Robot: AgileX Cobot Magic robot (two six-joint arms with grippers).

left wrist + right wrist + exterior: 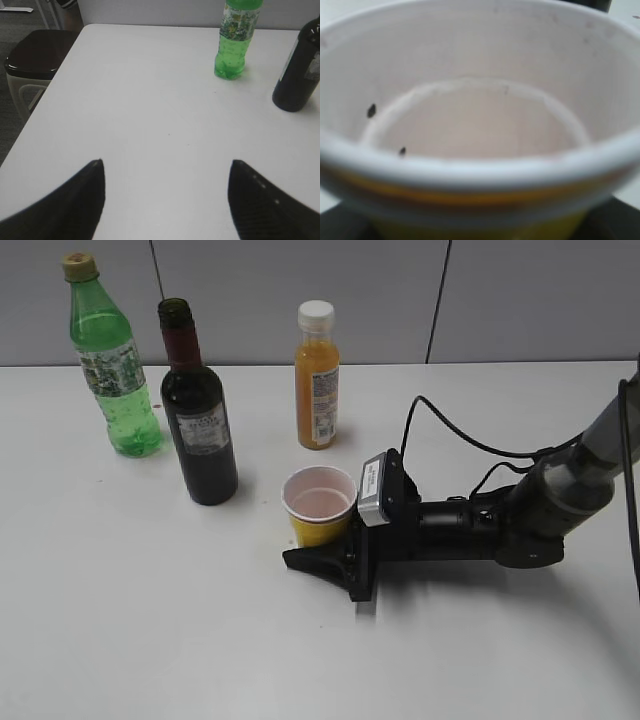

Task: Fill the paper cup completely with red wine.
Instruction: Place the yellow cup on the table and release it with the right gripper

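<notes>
Cup-steadying step: right gripper [322, 540] closed around empty paper cup [319, 505]; left gripper [167, 200] wide open, holding nothing. Next, probably grasping wine bottle [198, 410] at ten o'clock.

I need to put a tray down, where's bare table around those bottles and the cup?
Free: the table in front of the wine bottle. Crowded: the cup in the right gripper, the juice bottle behind.

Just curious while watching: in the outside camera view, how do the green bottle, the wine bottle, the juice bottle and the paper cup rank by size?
1. Wine bottle and green bottle: look alike; the green one stands farther back, so unsure.
2. Juice bottle.
3. Paper cup, plainly smallest.
</notes>
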